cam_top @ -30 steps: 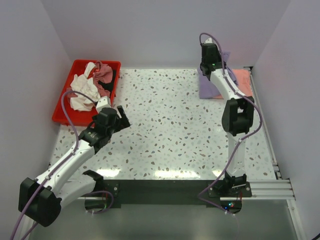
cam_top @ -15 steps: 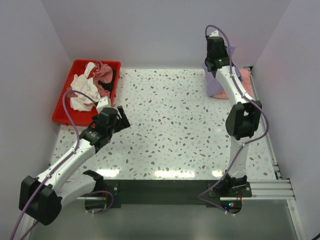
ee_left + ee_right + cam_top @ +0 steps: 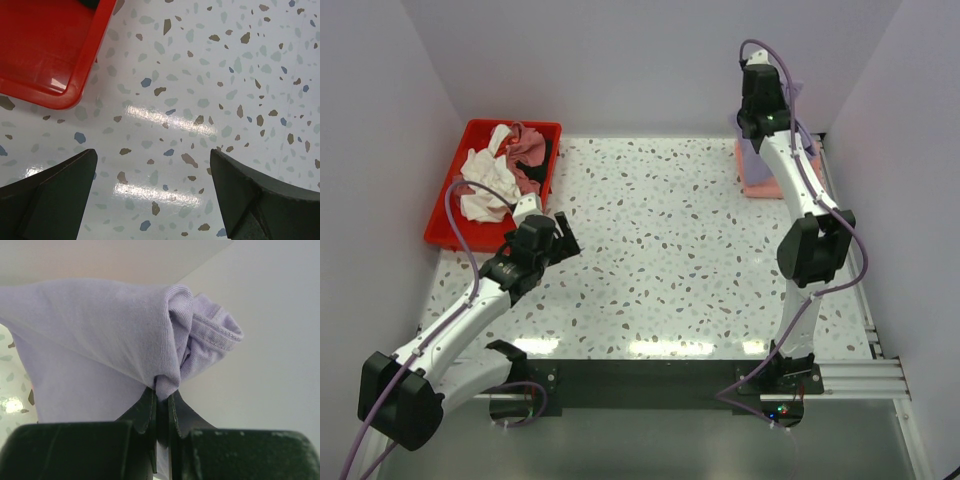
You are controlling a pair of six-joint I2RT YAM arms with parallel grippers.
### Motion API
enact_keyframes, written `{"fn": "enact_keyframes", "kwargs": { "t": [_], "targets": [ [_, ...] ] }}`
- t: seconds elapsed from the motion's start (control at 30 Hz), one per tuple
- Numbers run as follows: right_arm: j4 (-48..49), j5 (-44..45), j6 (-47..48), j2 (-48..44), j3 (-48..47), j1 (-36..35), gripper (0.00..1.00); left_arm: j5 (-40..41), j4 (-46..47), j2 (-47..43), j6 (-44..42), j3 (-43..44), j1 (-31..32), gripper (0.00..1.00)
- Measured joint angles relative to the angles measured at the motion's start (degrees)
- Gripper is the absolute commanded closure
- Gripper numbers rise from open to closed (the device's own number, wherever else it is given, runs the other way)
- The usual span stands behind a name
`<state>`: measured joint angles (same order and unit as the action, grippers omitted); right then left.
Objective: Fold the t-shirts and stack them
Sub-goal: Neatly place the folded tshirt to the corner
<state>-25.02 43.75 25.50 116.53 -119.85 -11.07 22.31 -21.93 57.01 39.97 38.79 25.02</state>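
Right gripper (image 3: 160, 399): fingers closed tight on a bunched fold of the lavender t-shirt (image 3: 100, 330), held high in the far right corner by the walls
Lavender t-shirt: hangs from that single pinch in a loose drape; from above the arm hides its lower edge, so I can't tell whether it touches the table (image 3: 670, 260)
Salmon-pink t-shirt (image 3: 760, 183): lies flat on the table at the far right, directly under the raised arm
Left gripper (image 3: 152, 165): fingers wide apart and holding nothing, hovering over bare speckled tabletop just beside the near corner of the red tray (image 3: 440, 236)
Tray contents: a white t-shirt (image 3: 480, 192), a dusty-rose one (image 3: 527, 150) and a dark one (image 3: 544, 150) heaped together, unfolded
Step in hand: looks like lifting the lavender shirt to lay it on top of the salmon-pink one as a stack
Doing it well: keep it over the salmon-pink shirt, lower it slowly so the cloth spreads instead of bunching, and get the idle left fingers onto a second corner
Risk: a one-point grip lets the shirt twist, and its hanging edge could drag the salmon-pink shirt out of place
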Motion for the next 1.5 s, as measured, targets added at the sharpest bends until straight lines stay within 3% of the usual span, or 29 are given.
{"fn": "enact_keyframes", "kwargs": {
  "t": [0.4,1.33,1.43,1.5],
  "targets": [
    [-0.2,-1.0,-0.4,1.0,1.3,0.9,1.00,0.0,-0.3,0.5,0.4,0.0,0.0,0.00],
    [3.5,-3.1,-5.0,20.3,-7.8,10.4,0.98,0.0,-1.8,2.5,1.6,1.7,0.0,0.00],
    [3.5,-3.4,-5.6,21.9,-8.5,11.2,0.93,-0.1,-1.8,3.4,1.9,1.9,0.0,0.00],
    [3.5,-4.2,-6.3,22.4,-8.5,11.8,0.78,-0.1,-1.8,4.0,2.1,2.0,0.0,0.00]
  ]
}}
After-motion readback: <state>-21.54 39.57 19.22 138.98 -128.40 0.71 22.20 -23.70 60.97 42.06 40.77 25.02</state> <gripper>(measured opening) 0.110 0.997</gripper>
